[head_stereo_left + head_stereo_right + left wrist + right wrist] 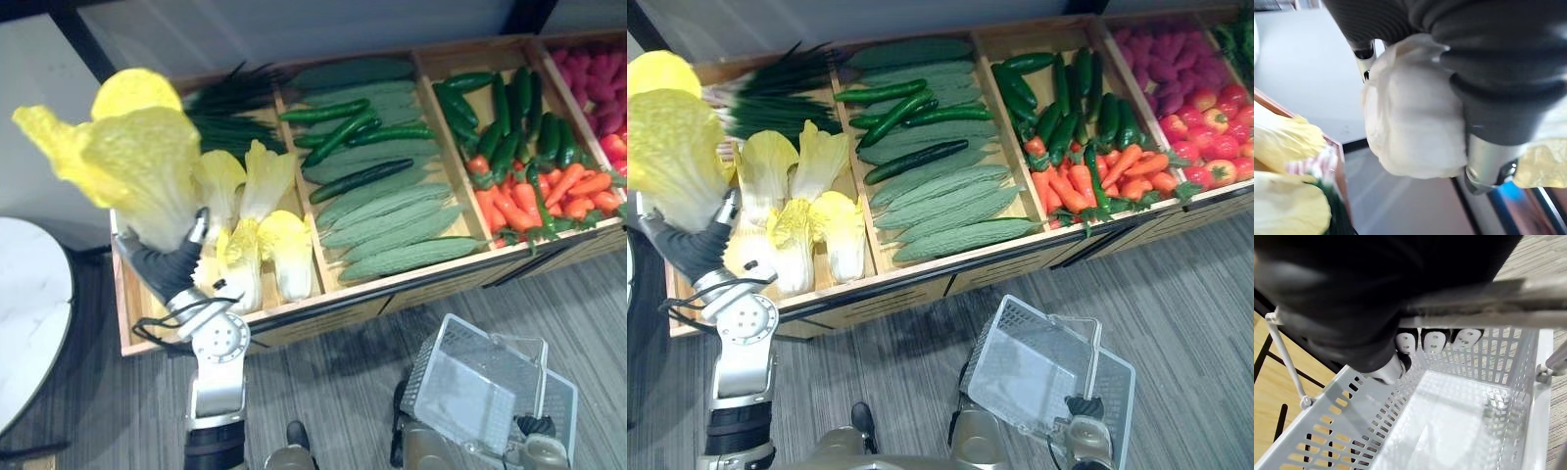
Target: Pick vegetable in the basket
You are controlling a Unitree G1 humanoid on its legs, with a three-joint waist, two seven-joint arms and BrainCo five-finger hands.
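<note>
- My left hand (168, 266) is clamped round the white stem end of a cabbage (137, 162). The left wrist view shows that pale base (1410, 127) wedged between the thumb and the curled fingers.
- The cabbage is up in the air, clear of the wooden stand (323, 299). It hangs over the stand's left-hand bin, where the other cabbages (266, 235) lie.
- Its long axis runs roughly upright: stem down in my hand, yellow leaves fanning up and leaning out to my left.
- My right hand (1352, 293) has its fingers (1434, 341) curled round the handle (1484, 319) of the basket (431, 354).
- It holds the basket low on my right, in front of the stand and over the floor.
- I can see nothing lying in the basket, so I judge the pick as done and the drop as not yet done.
- What the coming move turns on: the basket's mouth lies down and across to the right of the cabbage, well apart from it, nearer my body than the stand.
- The left arm has to carry it there, since the right hand is taken up with the handle.
- I would turn the cabbage so that its length runs along the basket's longer side and lead with the stem. As it stands, the wide leafy top looks likely to catch on the rim or the raised handle.
</note>
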